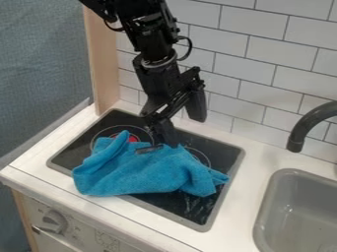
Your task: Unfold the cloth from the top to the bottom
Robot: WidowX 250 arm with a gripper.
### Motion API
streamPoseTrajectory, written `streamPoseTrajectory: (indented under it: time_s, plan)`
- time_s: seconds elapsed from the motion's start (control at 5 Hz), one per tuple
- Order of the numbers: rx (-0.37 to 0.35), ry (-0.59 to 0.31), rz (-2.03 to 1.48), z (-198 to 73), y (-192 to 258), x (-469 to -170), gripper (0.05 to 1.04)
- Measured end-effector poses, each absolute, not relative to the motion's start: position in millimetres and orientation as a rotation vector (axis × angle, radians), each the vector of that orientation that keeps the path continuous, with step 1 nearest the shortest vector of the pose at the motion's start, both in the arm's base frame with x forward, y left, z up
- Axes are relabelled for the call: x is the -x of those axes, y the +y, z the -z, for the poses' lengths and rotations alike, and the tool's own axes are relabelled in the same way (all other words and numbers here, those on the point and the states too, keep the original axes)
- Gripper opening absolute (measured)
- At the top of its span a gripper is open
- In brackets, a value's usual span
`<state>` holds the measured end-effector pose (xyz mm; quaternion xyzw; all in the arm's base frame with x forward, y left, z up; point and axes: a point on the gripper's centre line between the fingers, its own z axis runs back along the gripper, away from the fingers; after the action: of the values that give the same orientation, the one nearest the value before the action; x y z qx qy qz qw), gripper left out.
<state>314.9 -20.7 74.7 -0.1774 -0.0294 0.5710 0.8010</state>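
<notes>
"Over the cloth's far edge, what is the pincer (184, 131) doing?"

"It stands tilted, its fingers spread well apart. One finger (165, 134) comes down at the cloth (148, 170), seemingly touching it; the other is higher, towards the wall (263, 66). I see nothing clamped."

"And that dark bar (149, 148) beside the lower finger?"

"It lies at the cloth's upper edge. I can't tell whether it belongs to the cloth or the pincer."

"How is the cloth lying?"

"Blue, bunched and creased, across the hob (227, 153). A fold peaks at the upper left, beside the red patch (133, 139) on a burner. The lower left part spills past the hob's front edge onto the white surface (242, 184)."

"So which step are we at?"

"Getting hold of the top edge, I'd judge. The unfolding itself looks undone."

"What does the next move call for?"

"Settling both fingers around a loose upper layer, closing on that alone, then lifting a little and drawing it down towards the front, by the knob (54, 221). Pinch too many layers and the whole bundle could slide along."

"Anything in the way off to the right?"

"The sink (283, 172) and tap (306, 127) are well apart from the cloth. They shouldn't hinder a straight pull."
</notes>
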Motion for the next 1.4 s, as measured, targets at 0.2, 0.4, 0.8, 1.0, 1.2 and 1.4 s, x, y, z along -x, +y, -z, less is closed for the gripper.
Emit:
streamPoseTrajectory:
  time_s: [0.2,0.4,0.8,1.0,1.2,1.4]
  plan:
    - [0.360,-0.035,-1.236,-65.7,-20.9,-311.3,0.999]
    - [0.314,-0.018,-1.357,-60.5,-14.0,-320.6,0.999]
    - [0.245,-0.067,-1.495,-60.2,1.2,-330.4,0.999]
    - [0.248,-0.058,-1.536,-56.1,3.1,-337.2,0.999]
    - [0.222,-0.071,-1.591,-50.8,13.6,-340.6,0.999]
    - [0.200,-0.076,-1.629,-44.2,18.1,-342.7,0.999]
